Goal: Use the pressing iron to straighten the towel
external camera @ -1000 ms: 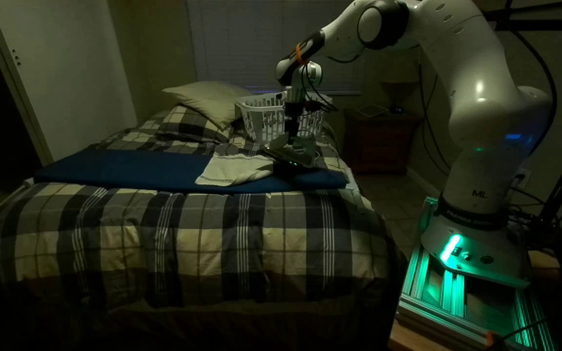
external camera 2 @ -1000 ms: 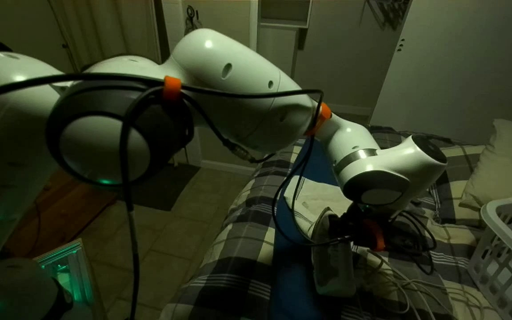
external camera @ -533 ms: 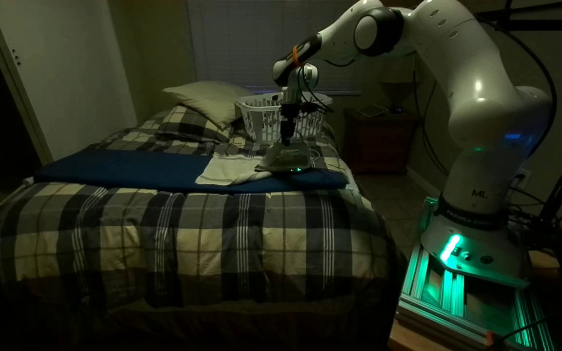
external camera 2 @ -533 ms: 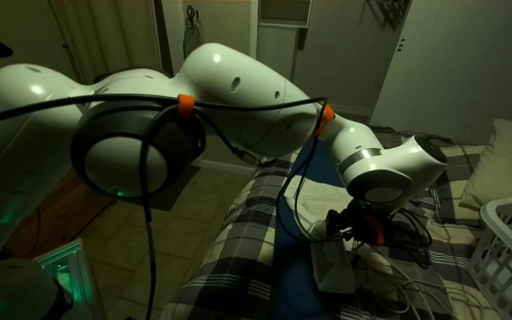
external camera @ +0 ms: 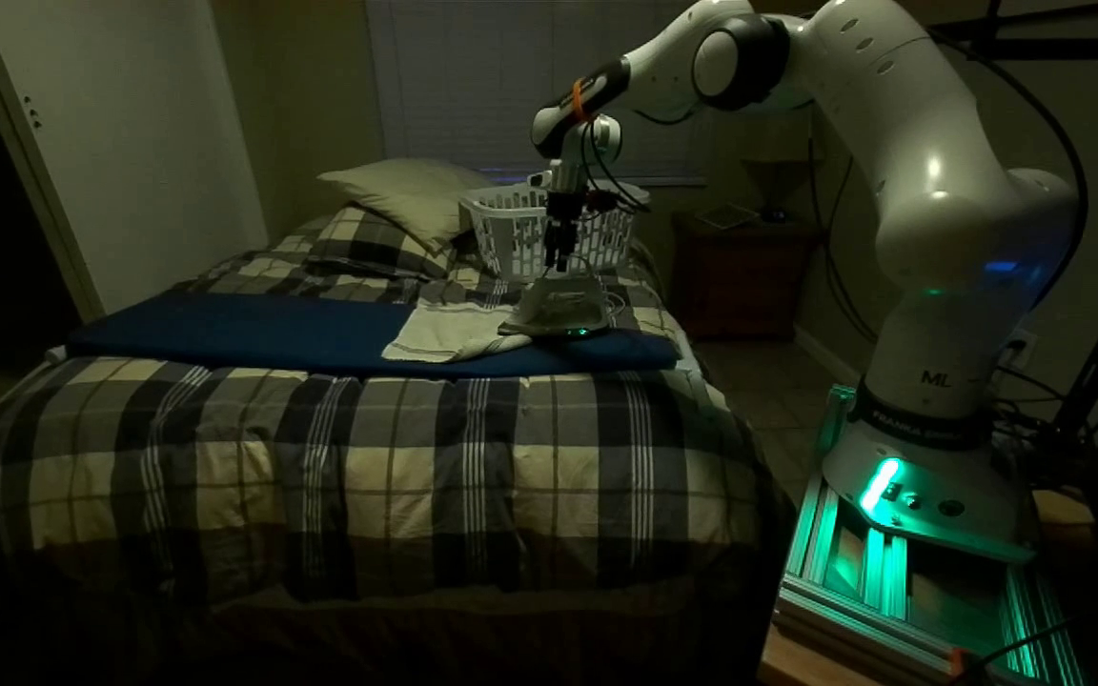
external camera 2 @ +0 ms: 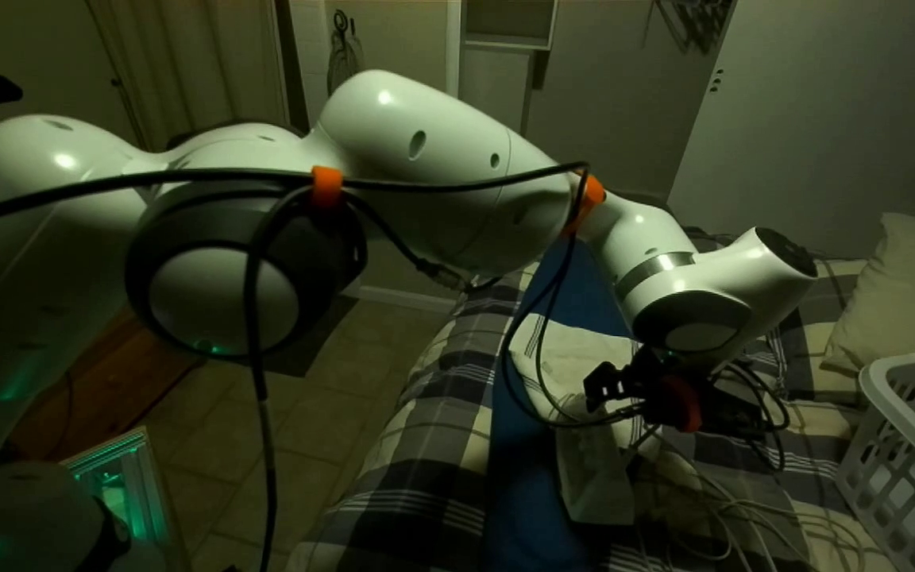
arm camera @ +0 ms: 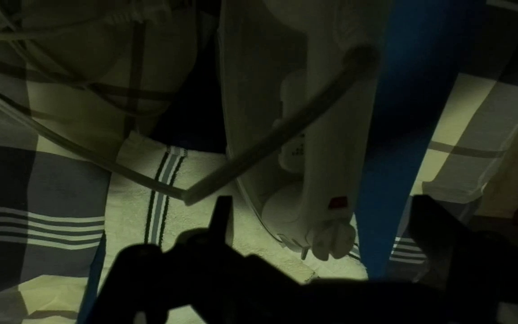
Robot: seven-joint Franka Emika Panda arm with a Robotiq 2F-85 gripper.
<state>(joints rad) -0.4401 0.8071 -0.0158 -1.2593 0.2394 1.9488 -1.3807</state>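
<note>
The pressing iron (external camera: 563,312) sits flat toward the right end of the blue cloth, its pointed nose over the right edge of the towel (external camera: 454,333). The pale towel, with dark stripes near its ends, lies slightly rumpled. Just above the iron's handle stands my gripper (external camera: 557,265), apart from it. From the wrist, the gripper (arm camera: 322,198) shows its fingers (arm camera: 223,220) wide apart, with the iron's handle (arm camera: 337,153) seen below and between them and nothing held. In an exterior view the iron (external camera 2: 596,488) is partly covered by the arm's cables and gripper.
A blue cloth (external camera: 244,329) spans the plaid bedspread (external camera: 396,457). The white lattice basket (external camera: 511,229) stands close behind the gripper, pillows (external camera: 406,195) beside it. The iron's pale cord (arm camera: 70,148) runs loosely over the bed. Black cables (external camera 2: 541,373) hang from the arm.
One second ago my gripper was shut on the iron, which was tilted. The iron then came down flat; since then the jaws have opened and the gripper has risen slightly off the handle.
</note>
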